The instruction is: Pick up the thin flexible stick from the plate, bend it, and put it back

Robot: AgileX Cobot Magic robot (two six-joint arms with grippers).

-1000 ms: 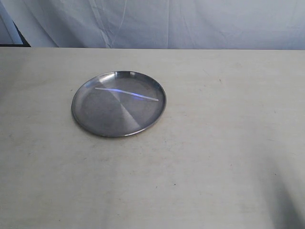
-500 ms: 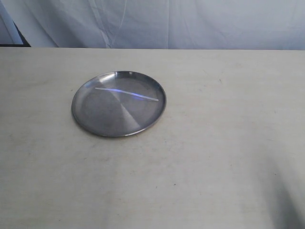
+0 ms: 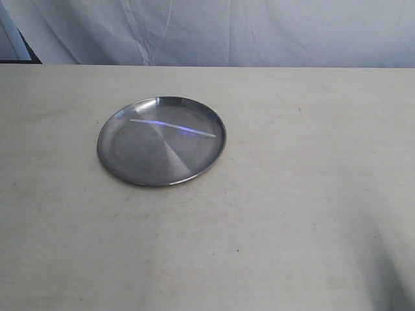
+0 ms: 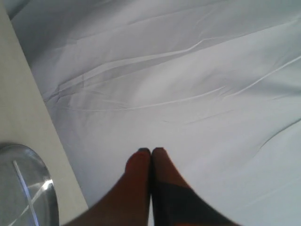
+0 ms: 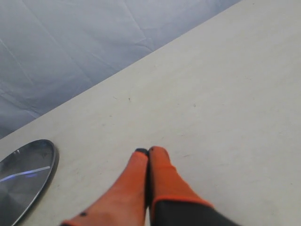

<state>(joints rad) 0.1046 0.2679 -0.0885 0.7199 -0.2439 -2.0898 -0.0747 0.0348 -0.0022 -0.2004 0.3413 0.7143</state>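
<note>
The round silver plate [image 3: 139,165] rests on the table left of centre. Across its far half lies the thin flexible stick [image 3: 172,127], whitish with a bluish glint, slightly bent and flat. Neither gripper shows in the exterior view. In the left wrist view my left gripper [image 4: 151,150] is shut and empty, held in front of the cloth, with the plate [image 4: 7,157] and stick [image 4: 27,193] at the frame's corner. In the right wrist view my right gripper [image 5: 147,151] is shut and empty above bare table, well apart from the plate [image 5: 44,162] and stick [image 5: 23,173].
A pale wooden table [image 3: 292,194] spreads wide around the plate. A creased white-grey cloth [image 3: 227,32] hangs behind the far edge. A dark object [image 3: 26,52] shows at the far left corner. A shadow falls on the table's near right corner.
</note>
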